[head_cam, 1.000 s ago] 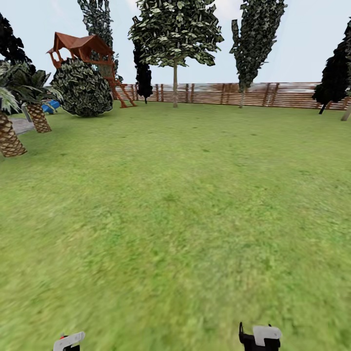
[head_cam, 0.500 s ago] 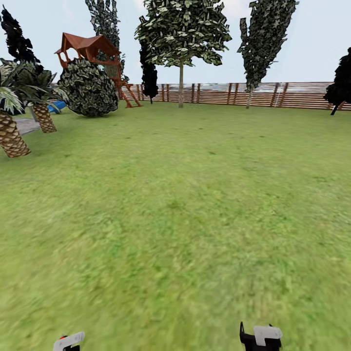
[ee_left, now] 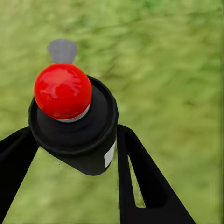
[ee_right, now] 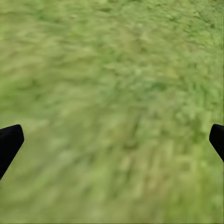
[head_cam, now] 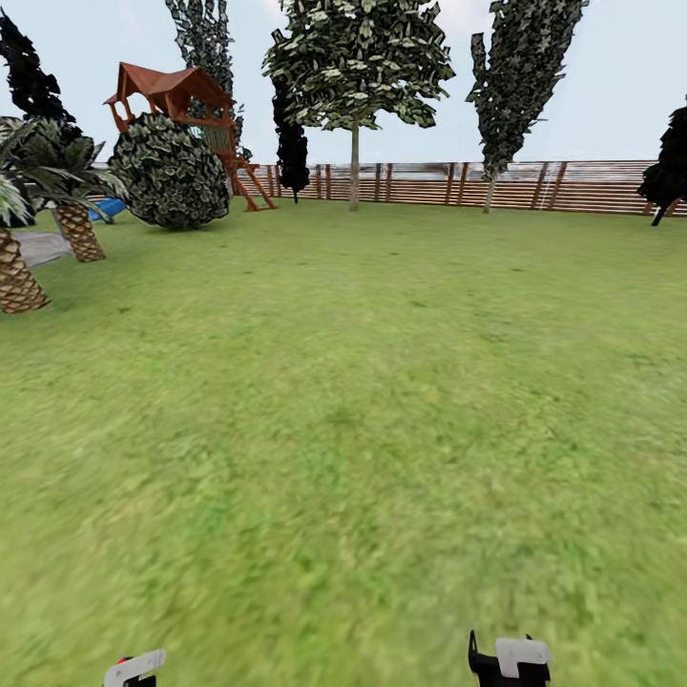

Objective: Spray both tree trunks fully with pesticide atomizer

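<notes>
Pesticide atomizer (ee_left: 72, 121) clenched in left hand (ee_left: 70, 154); right hand (ee_right: 112, 140) released; drive steadily toward tree (head_cam: 354, 162) beside fence (head_cam: 572, 186).

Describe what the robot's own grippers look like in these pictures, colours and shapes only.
In the head view, the left gripper and right gripper each show a white, blocky cover plate over a black body. In the left wrist view, the left fingers are flat, matte black, tapering bars, one with a long slot cut through. In the right wrist view, the right fingers are plain black tips. No cables or markings are visible.
</notes>
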Motion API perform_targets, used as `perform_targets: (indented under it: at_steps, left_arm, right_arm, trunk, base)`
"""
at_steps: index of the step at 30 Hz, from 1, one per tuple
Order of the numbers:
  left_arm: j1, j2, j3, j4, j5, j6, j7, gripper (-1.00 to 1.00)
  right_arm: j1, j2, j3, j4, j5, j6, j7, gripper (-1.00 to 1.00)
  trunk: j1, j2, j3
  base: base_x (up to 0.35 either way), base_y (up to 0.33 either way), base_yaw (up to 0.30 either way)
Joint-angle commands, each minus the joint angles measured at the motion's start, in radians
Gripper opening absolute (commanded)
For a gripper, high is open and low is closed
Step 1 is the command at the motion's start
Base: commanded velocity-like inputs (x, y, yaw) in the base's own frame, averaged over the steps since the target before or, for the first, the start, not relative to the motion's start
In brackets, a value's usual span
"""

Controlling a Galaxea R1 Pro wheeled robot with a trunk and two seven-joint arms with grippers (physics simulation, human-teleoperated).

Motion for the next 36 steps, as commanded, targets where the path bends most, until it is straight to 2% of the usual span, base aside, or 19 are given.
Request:
perform_targets:
  at_steps: [1, 29, 36]
  left_arm:
    - [-0.001, 0.0, 0.007, 0.001, -0.011, -0.004, 0.002, -1.0]
    - [-0.001, 0.0, 0.007, 0.001, -0.012, -0.004, 0.002, -1.0]
    - [-0.001, -0.001, 0.006, 0.001, -0.012, -0.004, 0.002, -1.0]
  right_arm:
    - [-0.001, 0.0, -0.005, 0.001, 0.01, -0.002, -0.006, 1.0]
    - [0.001, 0.0, -0.005, 0.001, 0.01, -0.002, -0.006, 1.0]
    - [0.014, 0.01, -0.01, -0.008, 0.003, -0.002, -0.007, 1.0]
  trunk:
    - [0.0, 0.0, -0.001]
    - [0.0, 0.0, -0.001]
    - [0.0, 0.0, -0.001]
  base:
    - [0.338, 0.0, 0.0]
    - [0.338, 0.0, 0.0]
    - [0.338, 0.0, 0.0]
